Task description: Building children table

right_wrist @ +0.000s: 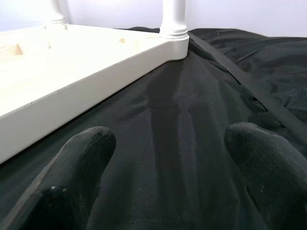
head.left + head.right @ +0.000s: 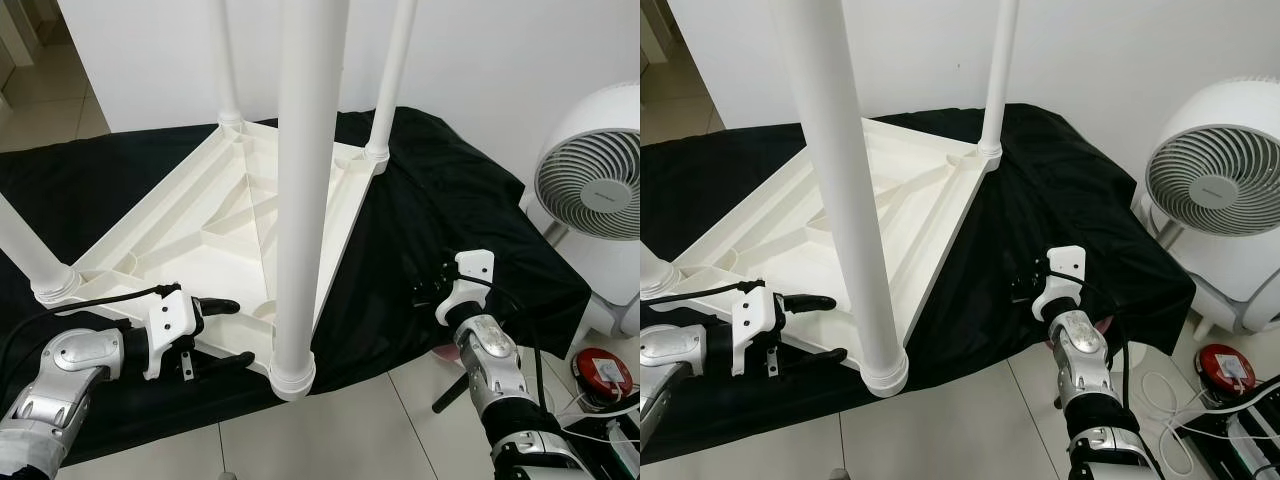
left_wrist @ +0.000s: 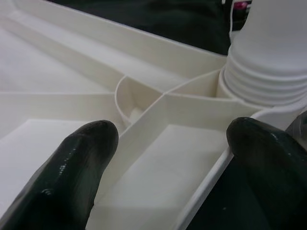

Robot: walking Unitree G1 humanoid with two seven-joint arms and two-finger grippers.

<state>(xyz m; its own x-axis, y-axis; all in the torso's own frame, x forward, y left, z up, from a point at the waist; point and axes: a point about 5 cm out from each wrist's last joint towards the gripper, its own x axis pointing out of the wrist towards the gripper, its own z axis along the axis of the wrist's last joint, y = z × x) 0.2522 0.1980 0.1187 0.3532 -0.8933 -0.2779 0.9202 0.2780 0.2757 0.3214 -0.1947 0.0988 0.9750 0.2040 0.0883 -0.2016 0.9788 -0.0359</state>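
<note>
— Where's the table at?

— The white plastic children's tabletop [image 2: 200, 235] lies upside down, ribbed underside up, on the black cloth-covered surface [image 2: 470, 230]. Four white round plastic legs stand up from its corners: the nearest leg [image 2: 305, 200] at about 6 o'clock of the top, one at 9 o'clock [image 2: 30, 250], two at the far edge toward 12 [image 2: 225, 60] and 2 o'clock [image 2: 393, 75].

— So nearly done?

— I'd say so. All four legs look seated in their sockets; what's left is probably checking tightness and turning it upright.

— And the robot?

— Its left hand [image 2: 222, 335] is spread open, one black finger over the ribs, the other outside the rim, just beside the near leg's collar, gripping nothing. The right hand [image 1: 163, 172] hovers open over the cloth at 3 o'clock, apart from the tabletop. A white round fan [image 2: 590, 165] stands further off to that side.
</note>
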